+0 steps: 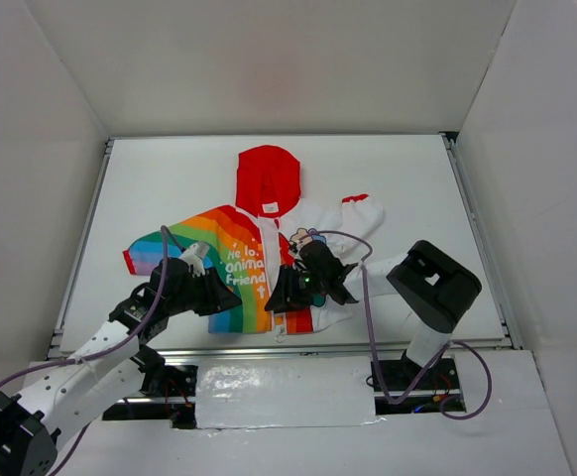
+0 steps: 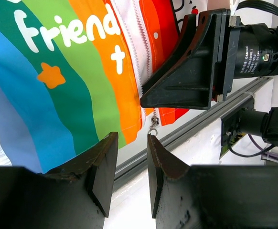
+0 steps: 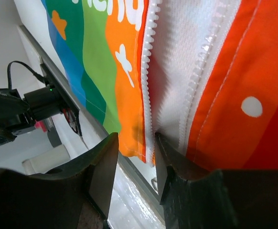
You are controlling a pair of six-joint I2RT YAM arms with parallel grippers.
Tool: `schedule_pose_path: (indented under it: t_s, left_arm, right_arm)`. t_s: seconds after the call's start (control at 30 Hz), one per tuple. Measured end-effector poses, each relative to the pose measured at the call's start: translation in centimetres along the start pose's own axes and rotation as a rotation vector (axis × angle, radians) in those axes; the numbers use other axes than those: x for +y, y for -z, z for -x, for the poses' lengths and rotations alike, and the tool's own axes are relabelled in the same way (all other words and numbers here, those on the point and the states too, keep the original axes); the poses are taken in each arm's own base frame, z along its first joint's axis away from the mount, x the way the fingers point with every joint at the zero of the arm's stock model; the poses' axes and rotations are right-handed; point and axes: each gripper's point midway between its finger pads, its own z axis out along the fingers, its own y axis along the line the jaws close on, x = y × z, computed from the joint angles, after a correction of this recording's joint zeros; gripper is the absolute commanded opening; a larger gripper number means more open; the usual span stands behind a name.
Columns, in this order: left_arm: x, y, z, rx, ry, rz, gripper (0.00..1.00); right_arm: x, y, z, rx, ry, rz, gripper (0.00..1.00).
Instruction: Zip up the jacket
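The jacket (image 1: 259, 248) lies flat, red hood (image 1: 268, 178) at the far end, rainbow half on the left, white half on the right. Its white zipper (image 3: 148, 71) stands apart at the hem. My left gripper (image 1: 231, 296) is open at the hem; in the left wrist view the gripper (image 2: 132, 145) is empty, and the metal zipper pull (image 2: 153, 128) hangs just above its right fingertip. My right gripper (image 1: 287, 292) is open at the hem's middle. In the right wrist view the gripper (image 3: 135, 145) straddles the orange hem corner (image 3: 129, 138) without closing on it.
A metal rail (image 1: 388, 347) runs along the table's near edge just below the hem, also seen in the left wrist view (image 2: 196, 125). The two grippers are close together; the right one (image 2: 187, 71) fills the left wrist view's upper right. White walls surround the table.
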Motion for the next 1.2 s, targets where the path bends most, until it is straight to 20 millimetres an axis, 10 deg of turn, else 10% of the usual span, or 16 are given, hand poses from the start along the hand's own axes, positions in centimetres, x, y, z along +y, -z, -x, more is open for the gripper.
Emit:
schedule_pose_path:
  t_s: [0.27, 0.57, 1.2]
  left_arm:
    - [0.0, 0.0, 0.0, 0.0, 0.0, -0.001, 0.43]
    - [-0.1, 0.0, 0.0, 0.001, 0.0, -0.003, 0.44]
    - [-2.1, -0.2, -2.6, 0.111, -0.042, -0.197, 0.41]
  right_arm:
    - [0.4, -0.7, -0.2, 0.024, -0.014, 0.049, 0.38]
    - [-0.1, -1.1, -0.4, 0.03, -0.032, 0.037, 0.0]
    - [4.1, 1.5, 0.7, 0.014, 0.067, 0.096, 0.0]
